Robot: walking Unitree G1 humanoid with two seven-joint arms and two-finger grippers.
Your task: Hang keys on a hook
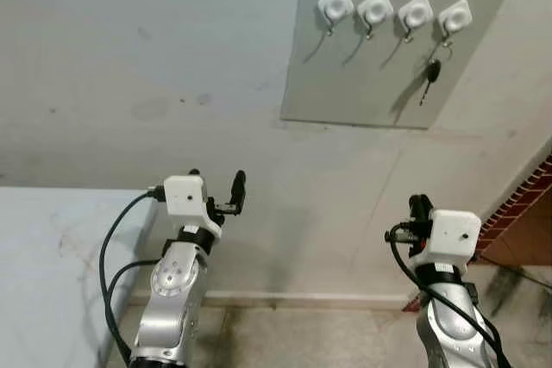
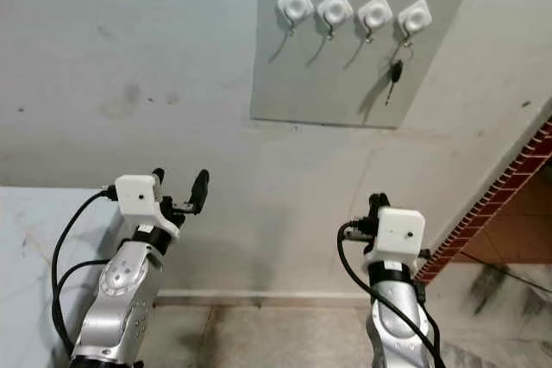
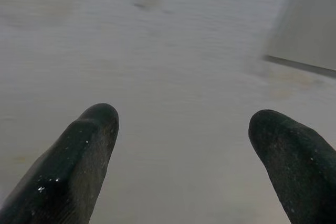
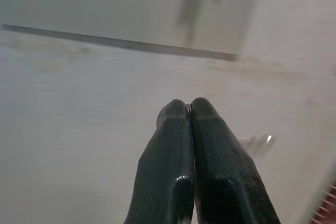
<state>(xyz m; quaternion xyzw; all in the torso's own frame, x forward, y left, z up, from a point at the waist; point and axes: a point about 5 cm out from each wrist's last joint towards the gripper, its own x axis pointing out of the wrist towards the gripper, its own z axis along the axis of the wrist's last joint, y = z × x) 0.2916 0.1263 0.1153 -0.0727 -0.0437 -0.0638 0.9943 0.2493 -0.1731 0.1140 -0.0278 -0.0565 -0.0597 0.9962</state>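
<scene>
Nearest me, my left gripper (image 1: 220,185) is raised with its fingers spread wide and nothing between them; my right gripper (image 4: 189,109) has its fingers pressed together, holding a small shiny thing, probably another key. Farther off, on the grey wall panel (image 1: 345,84), the dark key (image 1: 431,73) hangs from the rightmost of four white hooks (image 1: 454,17), its details too small to read.

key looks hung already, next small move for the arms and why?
Probably raise the right arm towards a free hook. The key hangs from the rightmost of four hooks on the grey panel. The right gripper is shut on a small shiny thing, probably another key, below the panel; the left gripper is open, facing bare wall.
</scene>
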